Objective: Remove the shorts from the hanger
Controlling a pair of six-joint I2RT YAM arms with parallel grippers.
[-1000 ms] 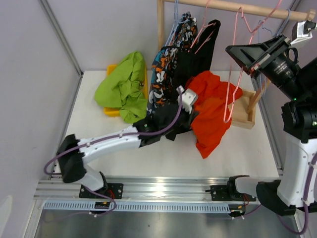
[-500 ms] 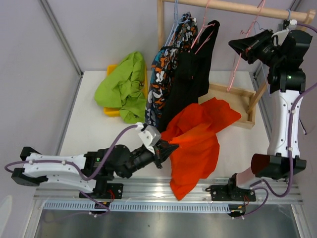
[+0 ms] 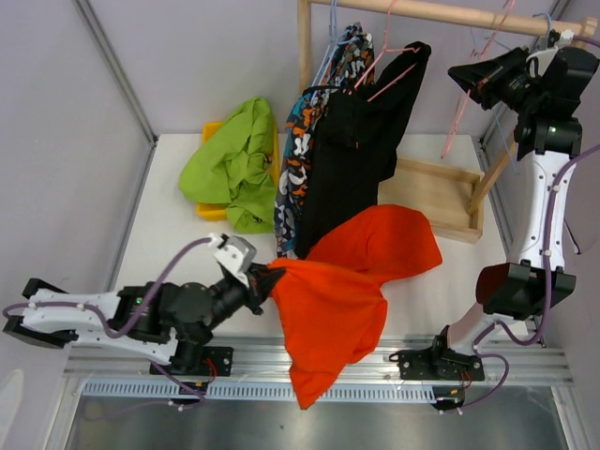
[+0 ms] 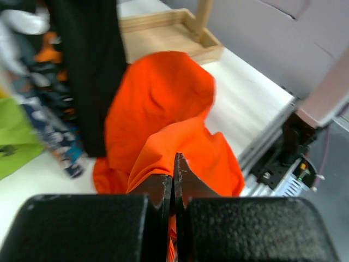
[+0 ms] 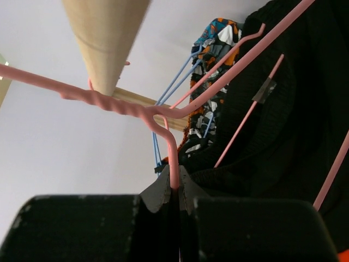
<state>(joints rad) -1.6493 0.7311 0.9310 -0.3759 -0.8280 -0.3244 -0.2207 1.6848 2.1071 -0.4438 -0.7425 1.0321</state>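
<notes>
Far in front of the rail [image 3: 441,14], the left hand [image 3: 262,281] pinches the orange shorts [image 3: 347,281] tight. They hang over the counter [image 3: 169,225]. Up at the rail, the right hand [image 3: 461,77] squeezes a bare pink hanger [image 3: 457,114]. Best to drop them nearer the rail, so they don't slide off.

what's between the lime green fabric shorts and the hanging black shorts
Multicolour blotch-patterned fabric shorts hang between the lime green shorts and black shorts, clearest in the top view.
</notes>
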